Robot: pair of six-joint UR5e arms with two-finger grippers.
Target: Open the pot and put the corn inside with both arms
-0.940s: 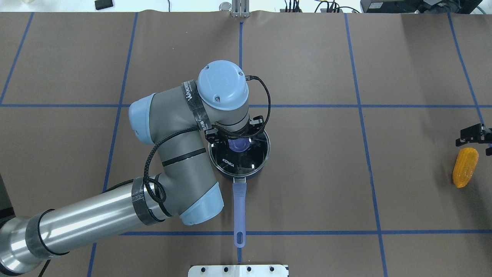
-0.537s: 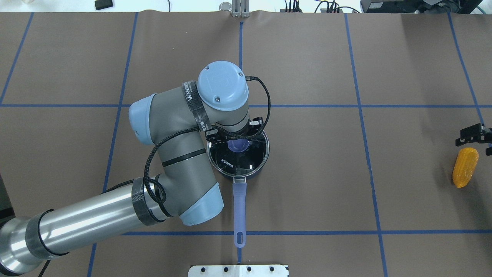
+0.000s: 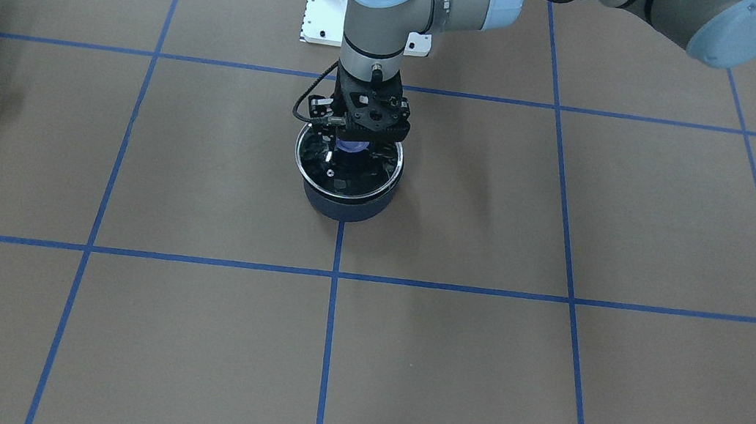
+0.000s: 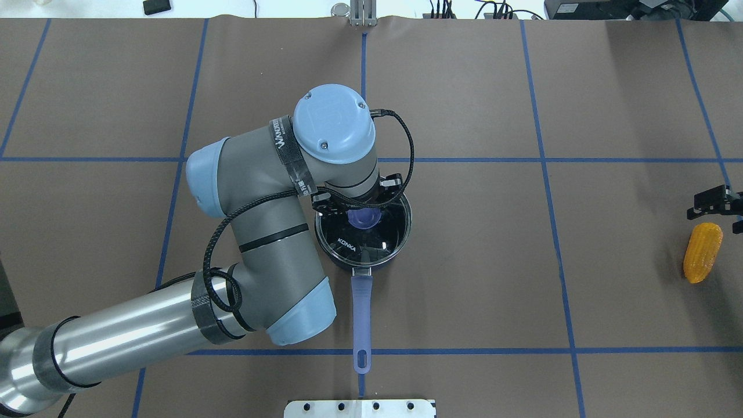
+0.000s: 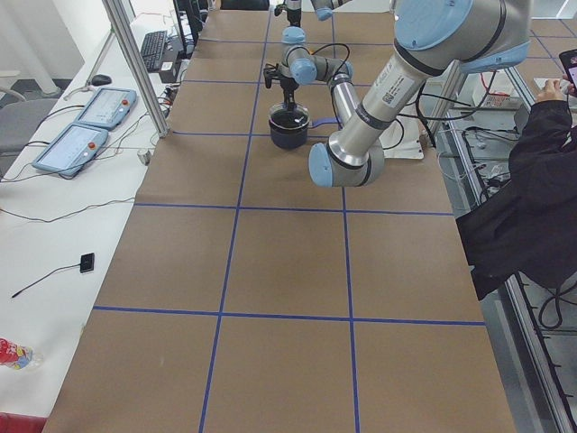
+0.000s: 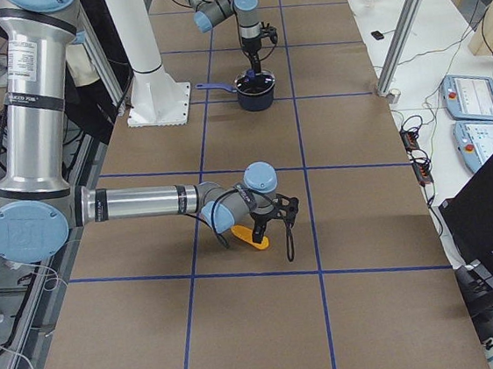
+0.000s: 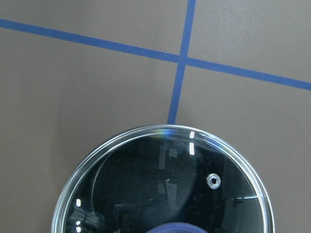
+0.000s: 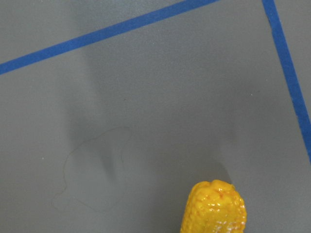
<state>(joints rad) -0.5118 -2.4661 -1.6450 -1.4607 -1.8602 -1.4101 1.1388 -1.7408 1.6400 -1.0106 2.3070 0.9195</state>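
Brown matting crossed by blue tape lines covers the table. From overhead, the left gripper stands over the dark pot. Its fingers are closed from both sides on the purple knob of the glass lid. The pot's purple handle runs toward the robot's base. Far to the right lies the corn, a yellow-orange tapered cob with bumpy kernel rows, flat on the matting and well apart from the pot. Its blunt end is just beside the right gripper, which the picture's edge cuts off, so I cannot tell how wide its fingers stand.

The front-facing view shows the same grip on the knob. The corn sits at the far left edge, with a black finger across it.

From the left end, pot and left gripper are small and far, and an operator in black sits at the right.

From the right end, the right gripper is just above the corn.

The left wrist view shows the lid's rim and a small vent hole, but no fingers.

The right wrist view shows only the corn's rounded, glossy end at the lower edge.
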